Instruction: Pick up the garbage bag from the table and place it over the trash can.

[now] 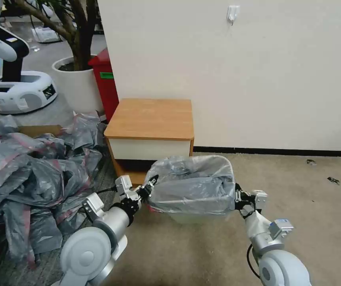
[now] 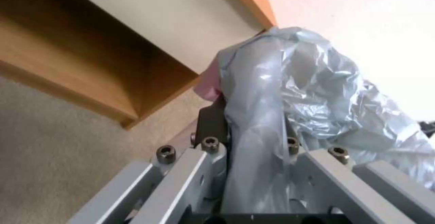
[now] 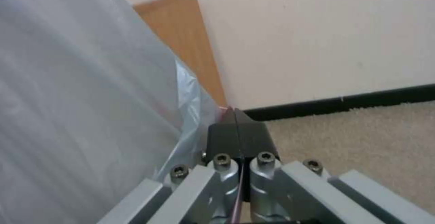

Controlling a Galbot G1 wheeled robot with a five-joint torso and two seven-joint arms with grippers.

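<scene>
This is a robot testing lab dressed up like a room in a home. Beige carpet [image 1: 317,222] meets a plain cream wall [image 1: 257,71] with a black skirting strip [image 1: 277,151]. At twelve o'clock a small wooden nightstand [image 1: 152,119] stands against the wall. At ten o'clock are a red bin [image 1: 104,83] and a potted tree in a white planter [image 1: 77,85], with another white wheeled robot [image 1: 17,89] on a smooth grey floor beyond. At nine o'clock a heap of grey plastic bags [image 1: 31,178] lies beside a cardboard box [image 1: 39,130].
</scene>
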